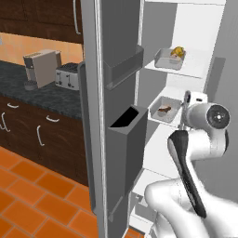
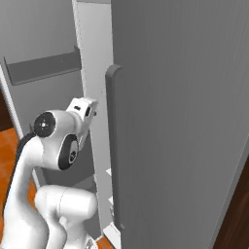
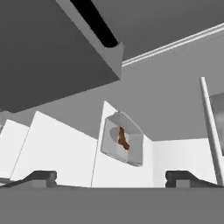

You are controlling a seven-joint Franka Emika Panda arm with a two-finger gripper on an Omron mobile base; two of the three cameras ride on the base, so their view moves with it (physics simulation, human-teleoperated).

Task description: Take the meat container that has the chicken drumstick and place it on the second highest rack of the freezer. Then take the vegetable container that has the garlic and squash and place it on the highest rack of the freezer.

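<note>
Left base view looks into the open freezer [image 1: 186, 69], its door swung out to the left with two dark grey door bins [image 1: 128, 135] stacked on the inner side. On the highest rack [image 1: 195, 65] sits a pale tray, the vegetable container [image 1: 168, 59], with the yellow squash [image 1: 177, 51] showing at its far end; the garlic I cannot pick out for certain. One shelf down, on the second highest rack [image 1: 158, 122], rests the meat container [image 1: 164, 109] with the reddish-brown chicken drumstick [image 1: 164, 110] lying inside it. The white arm [image 1: 204, 135] rises from the lower right, its wrist just right of the meat container and pointing into the cabinet.

From the right base view, the arm's elbow stands at the left and the hand reaches past the edge of the grey door with its long bar handle [image 2: 114, 146].

The hand view, rolled well over, shows the gripper [image 3: 111, 178] spread wide, its two dark fingertips [image 3: 41, 177] far apart at the bottom and nothing between them. Ahead of them, clear of both tips, the meat container [image 3: 131, 153] sits on the white shelf with the drumstick [image 3: 123, 139] in it, and a dark door bin looms at the upper left.

On the counter [image 1: 42, 93] left of the freezer stand a coffee machine [image 1: 41, 67] and a toaster [image 1: 69, 76].
</note>
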